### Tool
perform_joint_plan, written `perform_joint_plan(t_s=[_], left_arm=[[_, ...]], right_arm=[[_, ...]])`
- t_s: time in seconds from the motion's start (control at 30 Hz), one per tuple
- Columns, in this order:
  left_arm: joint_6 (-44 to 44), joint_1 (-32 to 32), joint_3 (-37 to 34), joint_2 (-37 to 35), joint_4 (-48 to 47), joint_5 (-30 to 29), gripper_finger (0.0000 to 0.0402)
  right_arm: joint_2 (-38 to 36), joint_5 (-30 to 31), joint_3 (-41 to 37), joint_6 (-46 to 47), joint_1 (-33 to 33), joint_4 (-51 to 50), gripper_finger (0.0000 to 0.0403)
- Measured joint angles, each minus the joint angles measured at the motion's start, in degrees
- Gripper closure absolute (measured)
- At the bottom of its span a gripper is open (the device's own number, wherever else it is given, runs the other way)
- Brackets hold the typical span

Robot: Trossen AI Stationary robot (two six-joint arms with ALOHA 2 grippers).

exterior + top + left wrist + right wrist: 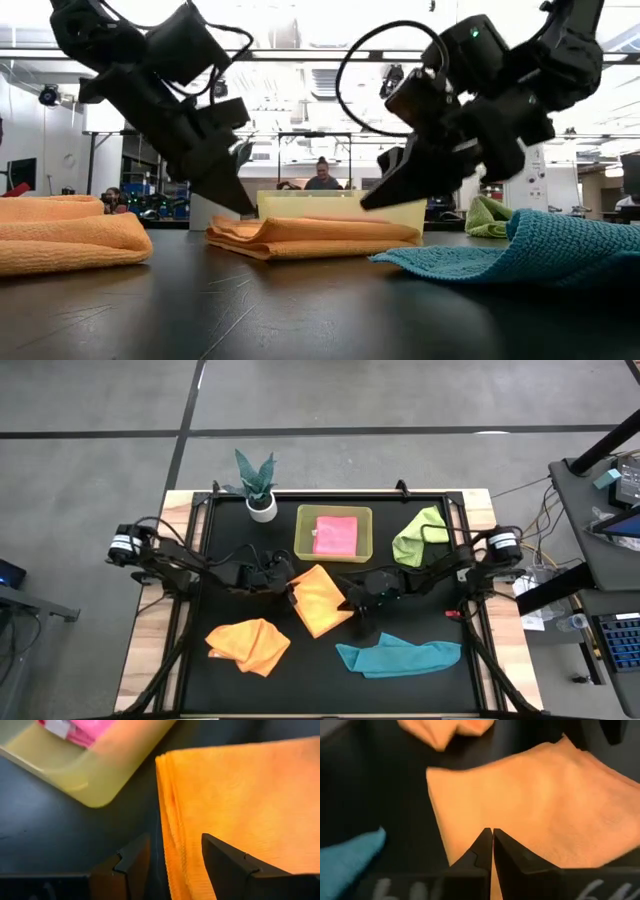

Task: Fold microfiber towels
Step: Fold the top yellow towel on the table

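Observation:
A folded orange-yellow towel [320,600] lies flat on the black mat at the centre. My left gripper [286,586] is open just above the towel's left edge [170,845], one finger over the mat and one over the cloth. My right gripper [350,601] is shut and empty, its tips just above the towel's right edge [470,820]. In the low view both sets of tips [245,205] [365,203] hang a little above the towel [310,235]. A second orange-yellow towel [250,644] lies crumpled at the near left. A teal towel [400,657] lies at the near right.
A translucent yellow-green bin [304,530] holding a folded pink towel [335,535] stands just beyond the folded towel. A lime green towel [420,536] lies bunched at the far right. A small potted plant [258,485] stands at the far left. People show in the room behind.

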Motion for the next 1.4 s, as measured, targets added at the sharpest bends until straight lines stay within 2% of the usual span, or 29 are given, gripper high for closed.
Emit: perform_joint_plan(t_s=[0.13,0.33,0.57,0.67,0.77,0.9,0.97,1.23,1.4], left_arm=[[-0.1,0.0,0.0,-2.3,0.3,0.4,0.0237],[-0.1,-0.3,-0.1,-4.5,0.5,4.4,0.0237],[-0.2,-0.3,-0.7,-3.3,0.1,4.1,0.0237],[-5.5,-0.1,-0.4,-2.9,0.4,4.0,0.0237],[-11.5,0.4,0.1,-3.4,0.6,4.4,0.0237],[-12.2,0.4,0.3,-4.4,0.6,7.7,0.0237],[-12.0,0.4,0.3,-4.6,0.4,8.3,0.0235],[-10.2,3.6,0.0,-4.6,0.3,7.5,0.0184],[-7.7,4.8,-0.5,-3.6,0.6,7.3,0.0176]], right_arm=[[-3.6,0.0,0.0,4.0,0.2,-2.7,0.0394],[-7.2,0.6,0.1,7.3,2.9,-4.1,0.0394],[-6.2,10.6,2.5,10.0,8.1,-4.7,0.0394],[-5.9,12.3,4.2,14.8,9.0,-6.6,0.0394],[-6.5,12.5,6.5,20.6,9.3,-13.0,0.0394],[-6.6,11.5,9.8,32.4,9.3,-24.5,0.0394],[-6.5,11.5,10.4,36.8,9.3,-26.6,0.0393],[-6.5,12.2,10.4,41.4,11.0,-26.7,0.0358],[-6.5,18.0,10.4,43.4,10.9,-26.3,0.0329]])
